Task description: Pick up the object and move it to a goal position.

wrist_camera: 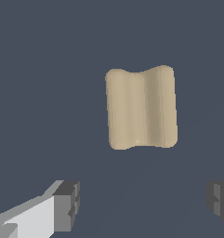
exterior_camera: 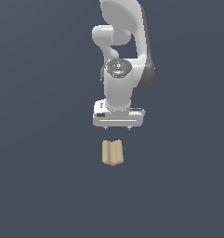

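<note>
The object (exterior_camera: pixel 112 152) is a small tan block with a grooved top, lying on the dark grey floor just in front of the white arm. In the wrist view the object (wrist_camera: pixel 141 108) shows its ridged upper face, apart from both fingers. My gripper (wrist_camera: pixel 142 204) is open, its dark pads spread wide, with nothing between them. In the exterior view the gripper (exterior_camera: pixel 118 126) hangs above and slightly behind the block; its fingertips barely show under the white hand.
The dark grey floor (exterior_camera: pixel 39 186) stretches flat on all sides. The arm's white links (exterior_camera: pixel 125 37) rise behind the block. No goal marker shows.
</note>
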